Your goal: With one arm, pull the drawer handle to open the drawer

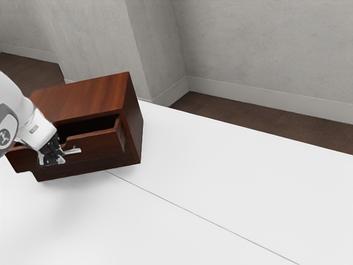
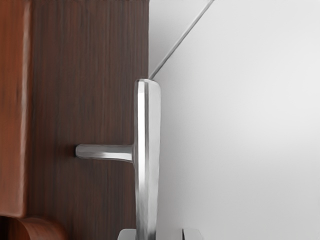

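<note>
A dark wooden cabinet [image 1: 83,99] sits on the white table at the exterior view's left. Its drawer [image 1: 94,144] stands partly pulled out, with a dark gap under the cabinet top. My black gripper [image 1: 54,158] is at the drawer front, open around the silver drawer handle [image 1: 72,149]. In the wrist view the handle bar [image 2: 148,150] runs straight out from under my hand. Its short post [image 2: 102,151] joins it to the drawer front [image 2: 85,90]. Two grey fingertips [image 2: 127,234] show at either side of the bar's near end.
The white table [image 1: 220,187] stretches wide toward the exterior view's right, crossed by a thin seam line [image 1: 193,214]. Beyond its far edge lie a dark floor [image 1: 265,118] and grey walls. The table surface [image 2: 240,125] lies beside the handle.
</note>
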Controlling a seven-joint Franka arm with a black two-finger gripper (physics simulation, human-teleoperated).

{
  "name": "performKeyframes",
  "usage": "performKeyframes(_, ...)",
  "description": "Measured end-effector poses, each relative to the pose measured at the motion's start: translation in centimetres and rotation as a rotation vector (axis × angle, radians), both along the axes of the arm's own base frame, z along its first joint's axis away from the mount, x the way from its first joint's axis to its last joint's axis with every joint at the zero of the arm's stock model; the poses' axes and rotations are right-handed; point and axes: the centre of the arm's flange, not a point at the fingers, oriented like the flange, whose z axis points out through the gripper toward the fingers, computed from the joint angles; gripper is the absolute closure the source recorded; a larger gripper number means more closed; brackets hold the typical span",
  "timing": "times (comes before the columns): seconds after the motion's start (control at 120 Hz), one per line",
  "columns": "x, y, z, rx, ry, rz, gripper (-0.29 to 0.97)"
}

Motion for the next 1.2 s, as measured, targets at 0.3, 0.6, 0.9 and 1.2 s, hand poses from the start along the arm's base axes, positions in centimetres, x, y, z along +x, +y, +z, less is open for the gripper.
performKeyframes(0.3,-1.6,-1.3,-0.4,-0.003,0.003,-0.008,0.66)
performKeyframes(0.6,-2.4,-3.5,-0.1,0.008,0.004,-0.036,0.67)
performKeyframes(0.9,-4.3,-5.3,-0.3,0.012,0.009,-0.047,0.67)
performKeyframes(1.2,-6.1,-6.1,-0.5,0.011,0.005,-0.043,0.67)
